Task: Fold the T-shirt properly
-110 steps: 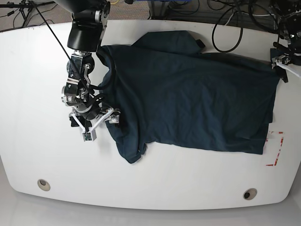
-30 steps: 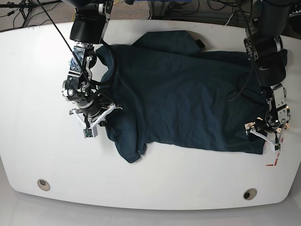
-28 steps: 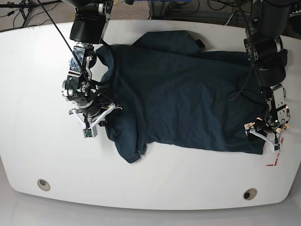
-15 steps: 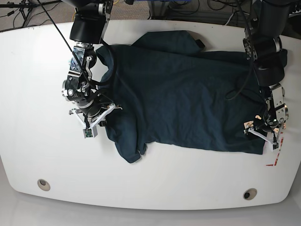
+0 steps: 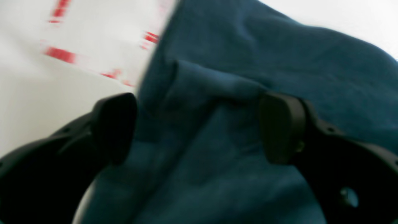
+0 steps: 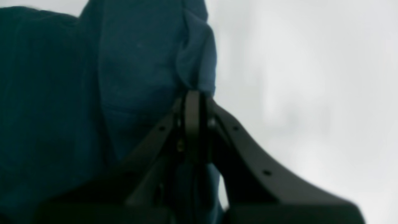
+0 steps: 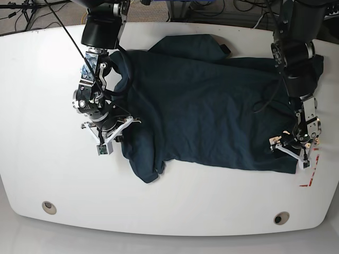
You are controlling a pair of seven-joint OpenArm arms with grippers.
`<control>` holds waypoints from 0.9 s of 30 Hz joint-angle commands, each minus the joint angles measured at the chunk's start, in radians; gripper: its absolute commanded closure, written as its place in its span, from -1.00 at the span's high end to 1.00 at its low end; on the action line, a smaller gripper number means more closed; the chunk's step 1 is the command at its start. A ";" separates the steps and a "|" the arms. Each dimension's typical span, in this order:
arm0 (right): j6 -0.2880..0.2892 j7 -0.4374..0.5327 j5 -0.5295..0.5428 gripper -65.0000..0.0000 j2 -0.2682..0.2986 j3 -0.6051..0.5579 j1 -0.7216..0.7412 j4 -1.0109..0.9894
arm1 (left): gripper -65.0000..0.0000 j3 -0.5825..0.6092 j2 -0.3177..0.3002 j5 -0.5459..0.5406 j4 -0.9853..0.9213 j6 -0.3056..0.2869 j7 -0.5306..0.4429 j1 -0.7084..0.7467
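Observation:
The dark teal T-shirt (image 7: 212, 100) lies spread across the white table (image 7: 175, 211), with one sleeve bunched near the front left. My right gripper (image 7: 115, 135) is at the shirt's left edge. In the right wrist view it (image 6: 192, 102) is shut on a pinched fold of the T-shirt (image 6: 62, 93). At the shirt's lower right corner my left gripper (image 7: 288, 148) stands open. In the left wrist view its jaws (image 5: 199, 127) are wide apart over a ridge of T-shirt cloth (image 5: 248, 46), beside the cloth's edge.
Red tape marks (image 7: 310, 169) sit on the table just right of the shirt's corner and show blurred (image 5: 59, 54) in the left wrist view. Two round holes (image 7: 48, 207) (image 7: 281, 218) lie near the front edge. Cables (image 7: 254, 21) run behind the table.
The left gripper has moved down and toward the front of the table, onto the shirt's lower right corner. The right gripper has shifted slightly to the right and has shut on the cloth.

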 commanded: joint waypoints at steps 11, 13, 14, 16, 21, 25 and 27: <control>0.002 0.024 0.009 -0.99 -0.010 0.000 0.022 0.020 | 0.80 0.000 -0.012 -0.007 0.019 -0.004 -0.023 -0.038; 0.002 0.024 0.009 -0.99 -0.011 0.000 0.022 0.020 | 0.77 0.000 -0.012 -0.007 0.019 -0.004 -0.023 -0.038; 0.002 0.024 0.009 -0.99 -0.011 0.000 0.022 0.020 | 0.72 0.000 -0.012 -0.007 0.019 -0.004 -0.023 -0.038; 0.002 0.024 0.009 -0.99 -0.011 0.000 0.022 0.020 | 0.58 0.000 -0.012 -0.007 0.019 -0.004 -0.023 -0.038; 0.002 0.026 0.009 -0.99 -0.011 0.000 0.022 0.020 | 0.15 0.000 -0.012 -0.007 0.019 -0.004 -0.024 -0.038; 0.002 0.027 0.009 -0.99 -0.013 0.000 0.022 0.020 | -0.11 0.000 -0.012 -0.007 0.019 -0.004 -0.024 -0.038; 0.002 0.027 0.009 -0.99 -0.013 0.000 0.022 0.020 | -0.25 0.000 -0.012 -0.007 0.019 -0.004 -0.024 -0.038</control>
